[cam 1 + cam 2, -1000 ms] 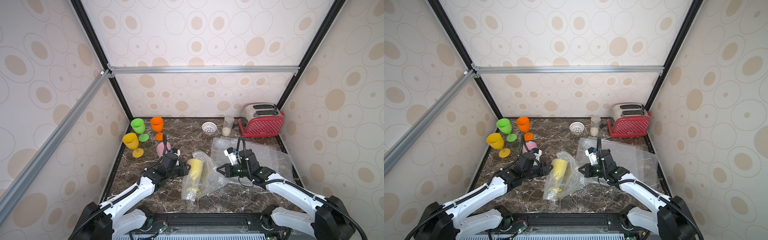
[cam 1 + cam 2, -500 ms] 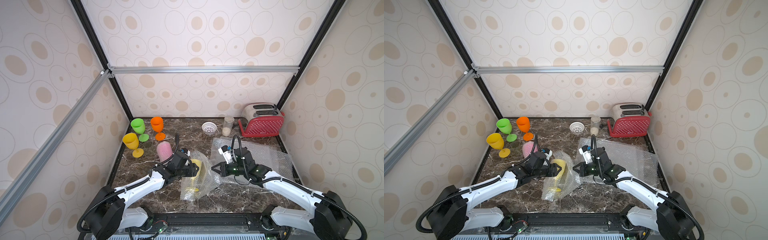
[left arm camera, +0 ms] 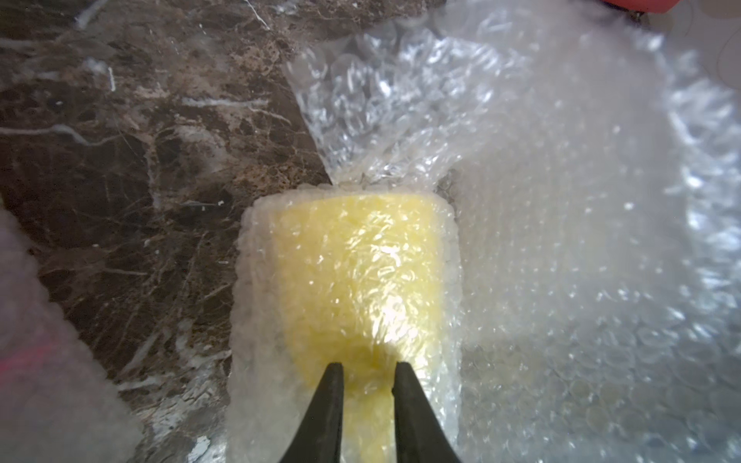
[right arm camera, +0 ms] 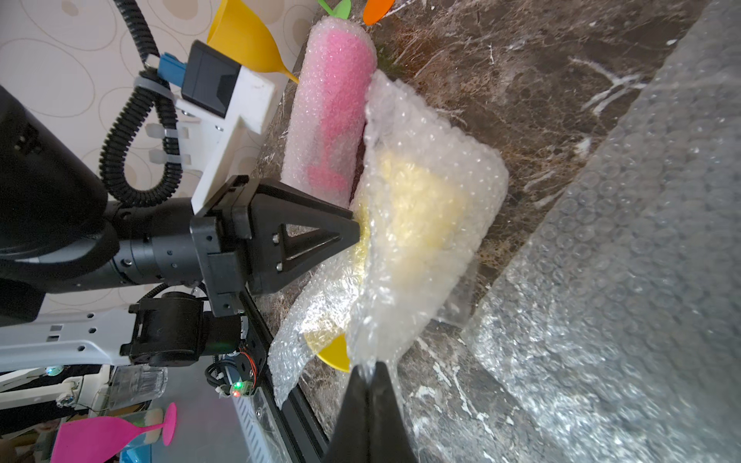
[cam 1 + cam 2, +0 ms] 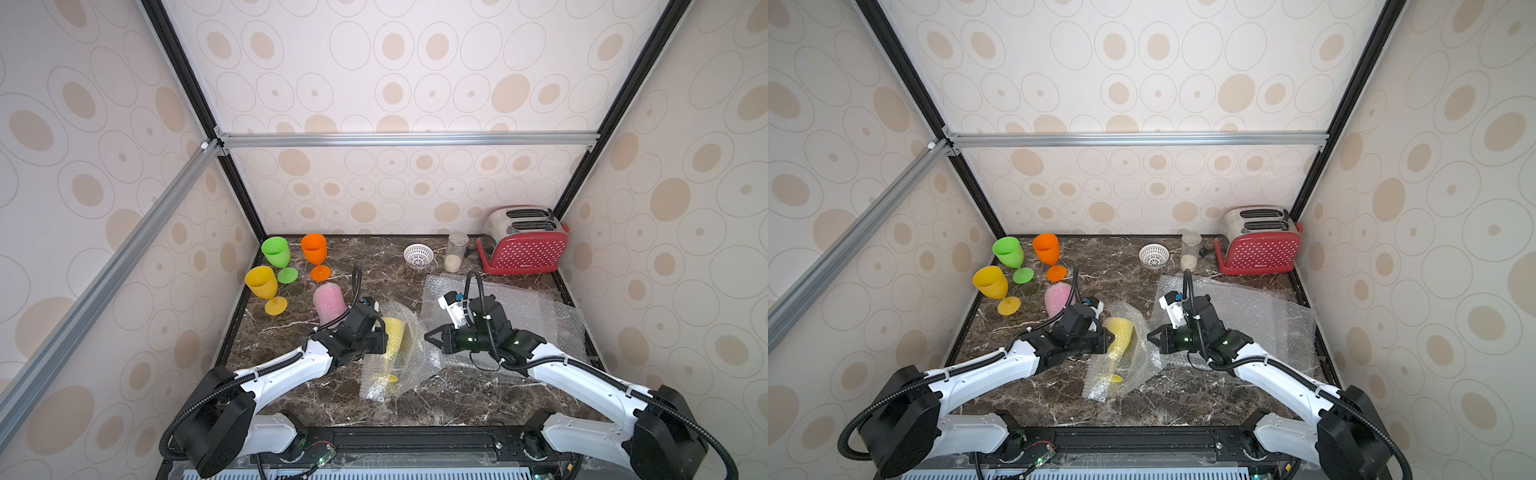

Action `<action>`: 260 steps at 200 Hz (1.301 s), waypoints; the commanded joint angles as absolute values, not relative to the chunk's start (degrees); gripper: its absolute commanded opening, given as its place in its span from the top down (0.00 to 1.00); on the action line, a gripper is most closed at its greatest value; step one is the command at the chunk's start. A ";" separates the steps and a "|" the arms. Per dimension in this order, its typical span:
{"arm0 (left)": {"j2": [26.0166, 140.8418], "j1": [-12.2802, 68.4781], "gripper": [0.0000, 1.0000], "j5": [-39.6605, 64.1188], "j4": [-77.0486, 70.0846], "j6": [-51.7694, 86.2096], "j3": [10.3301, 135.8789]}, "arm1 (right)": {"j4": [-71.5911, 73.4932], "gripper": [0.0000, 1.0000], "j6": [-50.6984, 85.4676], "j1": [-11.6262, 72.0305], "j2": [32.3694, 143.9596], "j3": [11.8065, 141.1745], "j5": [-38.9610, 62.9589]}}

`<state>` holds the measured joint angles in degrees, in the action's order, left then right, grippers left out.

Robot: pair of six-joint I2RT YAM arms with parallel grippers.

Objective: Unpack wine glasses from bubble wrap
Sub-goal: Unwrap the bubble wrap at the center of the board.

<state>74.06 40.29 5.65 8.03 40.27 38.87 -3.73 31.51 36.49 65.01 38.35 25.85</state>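
yellow glass (image 5: 394, 332) lies half-swaddled in bubble wrap (image 5: 417, 358) (crinkled, clear).

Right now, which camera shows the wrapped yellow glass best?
The right wrist view: the wrapped yellow glass shows whole, bowl to foot, with the left pincer at its side. The left wrist view shows only the bowl end, close up. In both top views it is small and veiled by crumpled wrap.
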 commanded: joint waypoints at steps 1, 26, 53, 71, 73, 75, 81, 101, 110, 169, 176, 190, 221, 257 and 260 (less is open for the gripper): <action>73.65 40.69 0.86 4.52 9.45 39.70 39.20 | -5.77 1.00 30.57 36.96 62.93 37.98 23.39; 72.61 40.61 0.92 4.00 9.84 39.81 38.57 | -7.51 1.00 29.94 36.83 61.28 37.79 21.55; 71.46 40.30 0.97 3.69 10.45 39.89 37.49 | -9.51 1.00 29.29 36.26 59.32 37.37 19.89; 69.96 39.93 0.97 3.47 10.87 40.16 36.76 | -10.90 1.00 29.04 35.54 58.57 37.18 19.18; 69.72 39.86 0.97 3.40 10.96 40.23 36.74 | -11.03 1.00 29.01 35.45 58.48 37.18 19.12; 69.55 39.83 0.97 3.35 11.05 40.25 36.63 | -11.15 1.00 28.98 35.36 58.34 37.18 18.97; 69.03 39.65 0.97 3.05 11.31 40.34 36.43 | -11.62 1.00 28.92 35.13 58.04 37.01 18.55; 67.03 38.66 0.99 2.38 12.20 40.43 35.73 | -13.40 1.00 29.09 34.28 56.67 36.74 17.26; 66.44 38.13 0.99 2.37 12.62 40.39 35.39 | -14.03 1.00 29.08 33.81 55.98 36.58 16.90; 63.95 32.70 0.98 3.97 13.80 39.12 32.07 | -17.12 1.00 29.43 31.07 52.05 34.58 15.04; 63.69 31.99 0.98 4.25 13.93 38.94 31.78 | -17.27 1.00 29.57 30.71 51.79 34.37 15.03; 62.99 31.14 0.98 4.39 14.14 38.81 31.34 | -17.69 1.00 29.71 30.32 51.42 33.92 14.86; 62.08 30.61 0.94 4.14 16.26 38.19 31.83 | -18.37 1.00 29.17 30.15 52.09 33.92 15.10; 61.14 30.56 0.70 5.46 17.31 37.55 34.80 | -15.95 1.00 28.90 30.15 54.15 34.69 20.40; 61.21 30.56 0.67 5.53 17.36 37.49 35.14 | -15.68 1.00 29.16 30.15 54.41 34.71 20.82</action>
<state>62.06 30.96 4.82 15.51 38.74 31.40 -17.30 29.30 30.39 52.99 34.41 17.04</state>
